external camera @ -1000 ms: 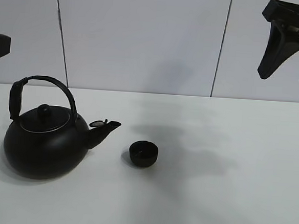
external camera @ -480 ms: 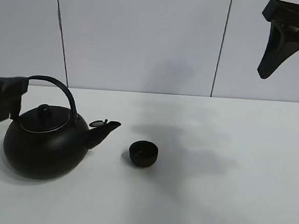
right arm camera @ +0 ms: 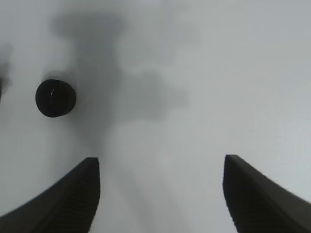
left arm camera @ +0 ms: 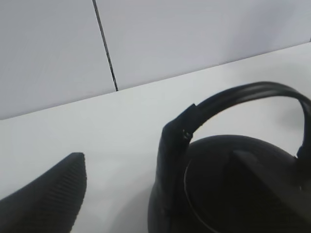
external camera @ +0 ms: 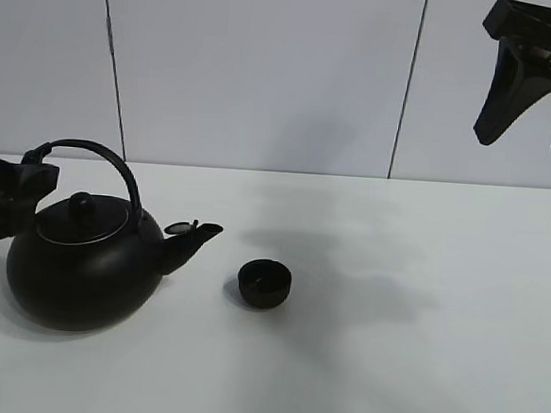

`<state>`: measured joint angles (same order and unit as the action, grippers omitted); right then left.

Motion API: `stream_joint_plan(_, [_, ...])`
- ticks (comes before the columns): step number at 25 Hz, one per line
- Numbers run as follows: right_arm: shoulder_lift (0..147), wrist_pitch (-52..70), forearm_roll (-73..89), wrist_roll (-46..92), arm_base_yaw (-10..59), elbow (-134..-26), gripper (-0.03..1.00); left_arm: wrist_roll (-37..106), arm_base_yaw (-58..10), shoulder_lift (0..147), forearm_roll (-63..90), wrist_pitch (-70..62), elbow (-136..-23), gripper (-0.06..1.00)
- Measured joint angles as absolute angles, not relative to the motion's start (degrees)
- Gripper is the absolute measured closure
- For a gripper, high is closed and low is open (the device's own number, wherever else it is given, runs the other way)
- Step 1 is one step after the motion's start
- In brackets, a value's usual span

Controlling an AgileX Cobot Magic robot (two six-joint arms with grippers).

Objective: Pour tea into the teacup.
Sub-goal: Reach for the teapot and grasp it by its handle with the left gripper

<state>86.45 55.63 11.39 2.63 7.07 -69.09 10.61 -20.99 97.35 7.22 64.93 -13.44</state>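
- My left gripper (external camera: pixel 9 197) sits at 9 o'clock of the big round black metal kettle (external camera: pixel 77 268), level with the rear root of its arched black handle (external camera: pixel 104 154). Its jaws are spread wide with nothing between them. I judge this lines me up to take the handle for the pour.
- The small round black handleless teacup (external camera: pixel 264 283) stands upright on the white tabletop (external camera: pixel 406 367), at 3 o'clock of the kettle. It is near the spout (external camera: pixel 193 237) but not touching it. The spout points toward the cup, so a tilt should need little carrying.
- My right gripper (external camera: pixel 537 116) hangs high at 1 o'clock of the teacup, jaws apart and empty. It is probably parked clear of the pour path.
- Hidden: the left wrist view shows only one ribbed finger (left arm camera: pixel 53 194), apart from the handle; I cannot make out the other.
- The exterior view's edge cuts off part of my left gripper.
- The lid (external camera: pixel 81 219) is on, so the kettle's fill is unseen.
- The teacup's inside is black on black, so I cannot tell whether it holds anything.
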Motion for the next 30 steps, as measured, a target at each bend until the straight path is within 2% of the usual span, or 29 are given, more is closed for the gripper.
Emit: stream_joint_plan(30, [86.45,55.14,11.39,2.63,7.07,-69.09,0.47,10.67,-20.99,103.88,8.33,65.7,-20.16,0.49])
